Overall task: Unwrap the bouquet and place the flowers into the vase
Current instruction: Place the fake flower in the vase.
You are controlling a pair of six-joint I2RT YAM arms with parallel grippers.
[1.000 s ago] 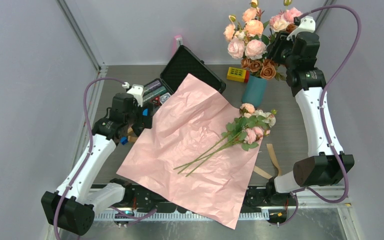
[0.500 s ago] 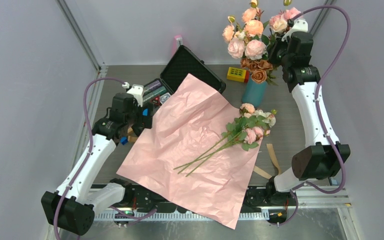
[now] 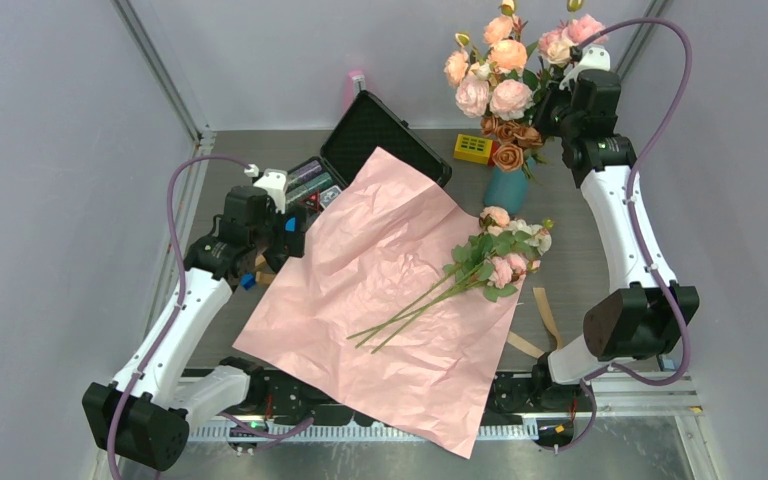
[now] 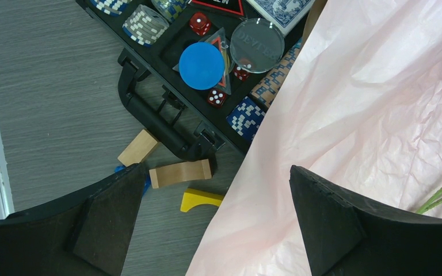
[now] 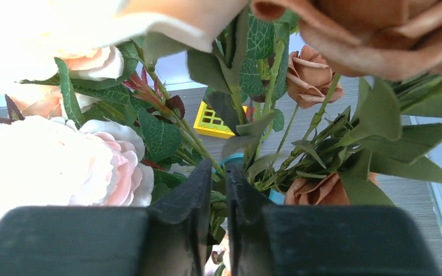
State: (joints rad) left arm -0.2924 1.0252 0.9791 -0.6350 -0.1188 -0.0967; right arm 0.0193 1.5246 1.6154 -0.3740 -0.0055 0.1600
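Observation:
The bouquet lies unwrapped: its pink paper (image 3: 380,290) is spread flat across the table. The flowers (image 3: 505,255) rest on the paper's right edge, their stems pointing toward the near left. Behind them stands the teal vase (image 3: 505,190), which holds a bigger bunch of pink-cream and rust roses (image 3: 500,95). My right gripper (image 5: 218,167) is shut on that bunch's green stems just above the vase rim (image 5: 276,197). My left gripper (image 4: 216,169) hangs open over the paper's left edge (image 4: 351,115) with nothing in it.
An open black case (image 3: 385,135) of poker chips and dice lies at the back left, partly under the paper. Wooden blocks (image 4: 180,173) and a yellow piece (image 4: 201,199) sit beside its handle. A yellow box (image 3: 475,149) is left of the vase. Tan ribbon (image 3: 548,318) lies near right.
The right gripper closed on the big bunch's stems. The arm lowered slightly. The left arm stayed still.

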